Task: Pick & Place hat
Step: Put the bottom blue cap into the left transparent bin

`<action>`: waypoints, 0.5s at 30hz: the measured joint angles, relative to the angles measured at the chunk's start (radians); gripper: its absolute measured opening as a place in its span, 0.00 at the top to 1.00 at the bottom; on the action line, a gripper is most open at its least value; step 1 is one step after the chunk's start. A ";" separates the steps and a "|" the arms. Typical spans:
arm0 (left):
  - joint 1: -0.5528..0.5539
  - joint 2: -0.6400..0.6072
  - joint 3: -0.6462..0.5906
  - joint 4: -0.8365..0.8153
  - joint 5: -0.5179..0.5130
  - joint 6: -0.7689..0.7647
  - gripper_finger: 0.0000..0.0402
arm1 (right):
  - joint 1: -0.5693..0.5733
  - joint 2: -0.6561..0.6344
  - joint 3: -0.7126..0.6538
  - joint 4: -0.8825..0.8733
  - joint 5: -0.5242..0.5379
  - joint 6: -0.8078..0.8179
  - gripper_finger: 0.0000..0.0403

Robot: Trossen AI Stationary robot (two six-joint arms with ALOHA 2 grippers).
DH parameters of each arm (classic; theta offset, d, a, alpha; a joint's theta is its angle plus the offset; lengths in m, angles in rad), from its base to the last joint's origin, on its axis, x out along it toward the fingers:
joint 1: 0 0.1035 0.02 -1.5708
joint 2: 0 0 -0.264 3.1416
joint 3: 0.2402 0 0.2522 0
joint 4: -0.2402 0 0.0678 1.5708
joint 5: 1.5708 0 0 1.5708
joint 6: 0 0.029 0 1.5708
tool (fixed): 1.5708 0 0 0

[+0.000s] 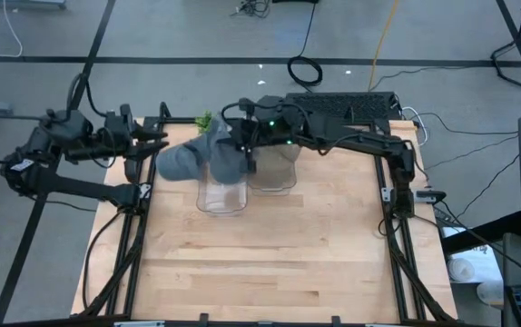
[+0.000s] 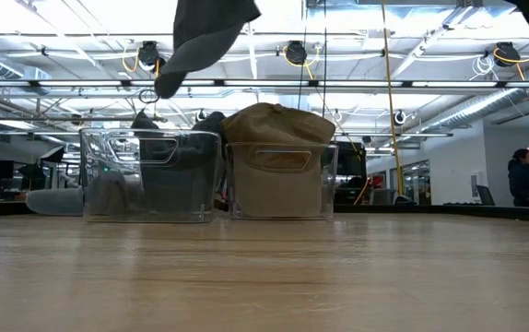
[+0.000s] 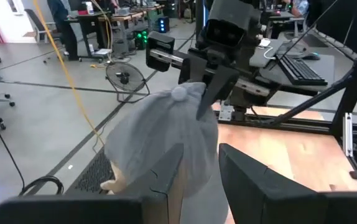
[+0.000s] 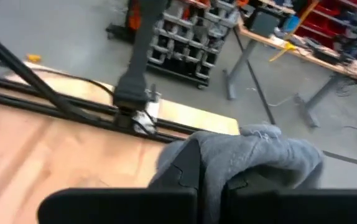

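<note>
A grey cap (image 1: 197, 156) hangs in the air above the far part of the wooden table (image 1: 270, 263), over the left one of two clear plastic bins. Only the right arm holds it. The right gripper (image 1: 240, 145) is clamped fully shut on the cap's crown near its top button; in the left wrist view this gripper (image 3: 211, 93) comes down from above, and one of its dark fingers lies against the fabric just beside the button. The left gripper (image 1: 156, 145) is near the cap's other side with a narrow gap between its fingers (image 3: 166, 177).

From table height, the cap (image 2: 205, 39) is well clear of the bins, its brim drooping toward the left. The left clear bin (image 2: 150, 175) holds dark fabric, and the right clear bin (image 2: 280, 180), just beside it, holds a tan cap (image 2: 278, 124) that bulges above the rim. From above, a small green thing (image 1: 204, 120) shows at the table's far edge behind the grey cap; what it is cannot be told.

A black perforated panel lies beyond the table's far edge, toward the right. A person (image 2: 523, 177) stands far off in the room. No brand, label or writing can be read on anything.
</note>
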 joint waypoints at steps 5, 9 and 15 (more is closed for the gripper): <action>0.000 -0.006 -0.035 0.003 -0.002 -0.001 0.73 | 0.011 0.036 0.001 0.038 0.046 -0.049 1.00; 0.000 -0.004 -0.056 0.016 -0.003 -0.010 0.73 | 0.011 0.058 -0.001 0.038 0.047 -0.086 1.00; 0.001 -0.003 -0.069 0.022 -0.019 -0.014 0.73 | 0.011 0.103 -0.004 0.056 -0.015 -0.127 1.00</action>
